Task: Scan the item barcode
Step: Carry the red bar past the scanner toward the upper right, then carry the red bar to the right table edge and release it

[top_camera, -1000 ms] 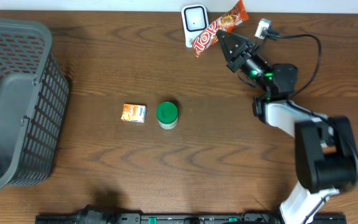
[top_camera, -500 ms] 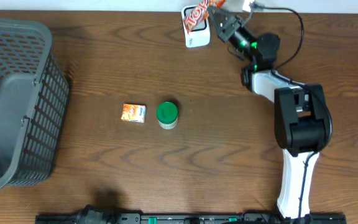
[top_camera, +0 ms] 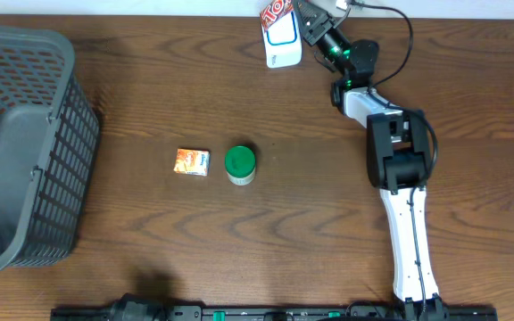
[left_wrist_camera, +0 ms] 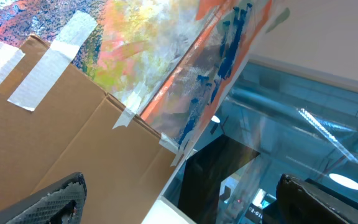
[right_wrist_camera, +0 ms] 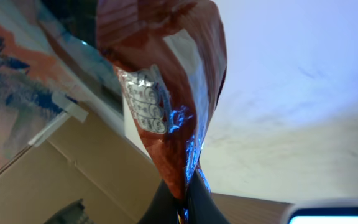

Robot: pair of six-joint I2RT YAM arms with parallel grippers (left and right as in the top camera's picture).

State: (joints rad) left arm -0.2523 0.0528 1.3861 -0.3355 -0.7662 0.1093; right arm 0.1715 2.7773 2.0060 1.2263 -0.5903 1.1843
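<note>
Right end effector (top_camera: 300,12) is pinching the snack bar (top_camera: 275,11) over the scanner (top_camera: 284,52) at the bench's (top_camera: 328,223) far edge, so the scan looks underway, no confirmed read. Left end effector's (left_wrist_camera: 185,202) spread, empty.

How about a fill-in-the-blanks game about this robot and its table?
1. The jar has a lid coloured ____.
2. In the overhead view, the basket sits on the ____ side of the table.
3. The right gripper is shut on the snack bar and holds it over the top end of the white ____.

Missing words: green, left, scanner.
</note>
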